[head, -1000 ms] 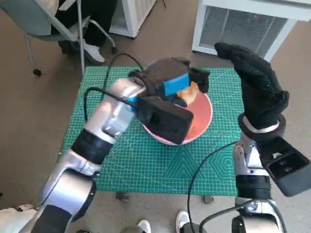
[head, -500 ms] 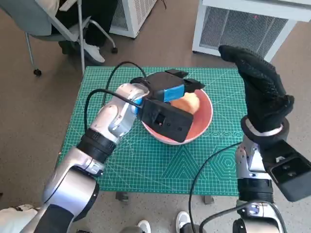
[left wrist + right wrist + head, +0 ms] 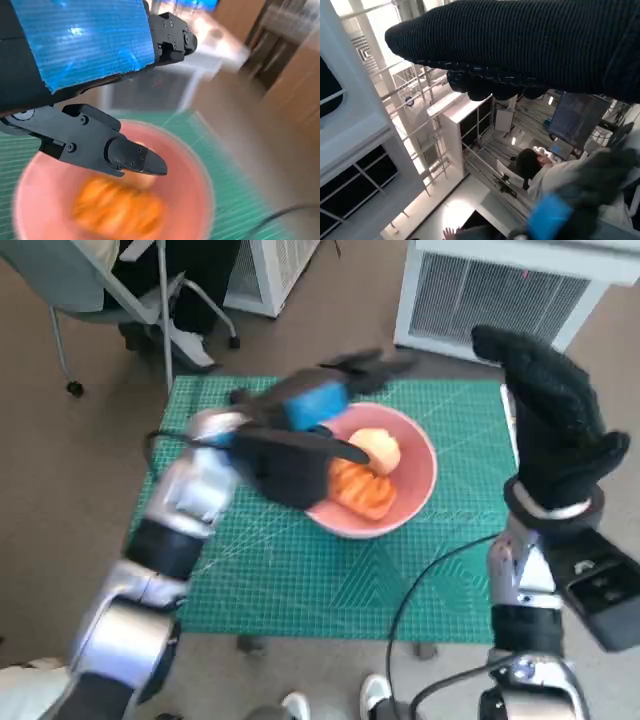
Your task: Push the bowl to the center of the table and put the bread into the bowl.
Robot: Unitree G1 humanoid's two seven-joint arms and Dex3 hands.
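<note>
The bread point(image 3: 367, 474) is lying inside the pink bowl point(image 3: 418, 462) near the mat's middle. Your left hand point(image 3: 315, 400) is hovering over the rim, fingers spread and empty, though blurred. Your right hand point(image 3: 552, 425) is standing upright and open. The bread is probably soft and light; cradle its sides gently.

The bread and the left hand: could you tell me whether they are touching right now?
Apart. In the head view the bread lies in the bowl while the left hand hangs over the bowl's far rim, fingers spread and empty.

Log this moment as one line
bread: in bowl | left hand: open, empty | right hand: raised, empty
</note>
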